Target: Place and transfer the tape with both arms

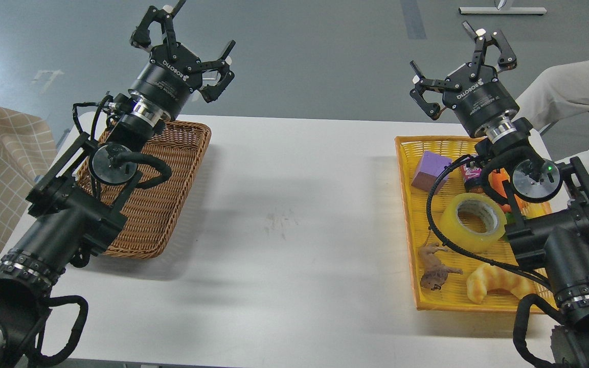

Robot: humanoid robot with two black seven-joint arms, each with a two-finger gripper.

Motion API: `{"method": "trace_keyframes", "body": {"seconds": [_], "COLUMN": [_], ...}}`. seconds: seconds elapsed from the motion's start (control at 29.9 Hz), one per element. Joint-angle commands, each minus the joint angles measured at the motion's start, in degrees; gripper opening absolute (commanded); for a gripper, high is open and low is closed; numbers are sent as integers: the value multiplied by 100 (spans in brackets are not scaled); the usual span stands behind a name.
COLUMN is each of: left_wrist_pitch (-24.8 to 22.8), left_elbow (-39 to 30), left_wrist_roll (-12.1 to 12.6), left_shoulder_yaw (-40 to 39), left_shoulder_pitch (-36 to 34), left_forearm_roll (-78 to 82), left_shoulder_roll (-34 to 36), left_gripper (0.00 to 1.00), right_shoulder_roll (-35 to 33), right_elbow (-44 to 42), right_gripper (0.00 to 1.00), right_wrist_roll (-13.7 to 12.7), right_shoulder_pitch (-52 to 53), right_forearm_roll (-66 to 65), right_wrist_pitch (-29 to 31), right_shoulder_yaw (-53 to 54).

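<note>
While both grippers, left (184,48) and right (460,61), hang spread apart and empty above the table (294,204), the tape (472,221) lies untouched in the yellow tray (406,204), so step 1, the right arm's descent onto it, looks pending.

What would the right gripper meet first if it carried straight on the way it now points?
Nothing, as far as this view shows: the right gripper is open and points up and away, beyond the table's far edge, over bare floor. Depth is unclear.

Bare table (294,214) between wicker basket (182,168) and crowded yellow tray (407,214).
</note>
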Motion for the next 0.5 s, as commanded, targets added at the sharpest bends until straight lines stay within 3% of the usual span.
{"method": "trace_keyframes", "body": {"seconds": [0.0,0.47], "left_wrist_pitch": [0,0], "left_elbow": [-65,-65], "left_wrist_roll": [9,18], "left_shoulder_yaw": [7,191], "left_shoulder_pitch": [114,96], "left_forearm_roll": [10,1], "left_shoulder_roll": [0,44], "left_gripper": [98,98], "right_shoulder_roll": [-9,0], "right_elbow": [-35,36], "right_gripper": [100,100], "right_wrist_roll": [0,44], "right_shoulder_pitch": [-1,25], "right_forearm_roll": [0,0], "right_wrist_pitch": [0,0], "right_shoulder_yaw": [1,19]}}
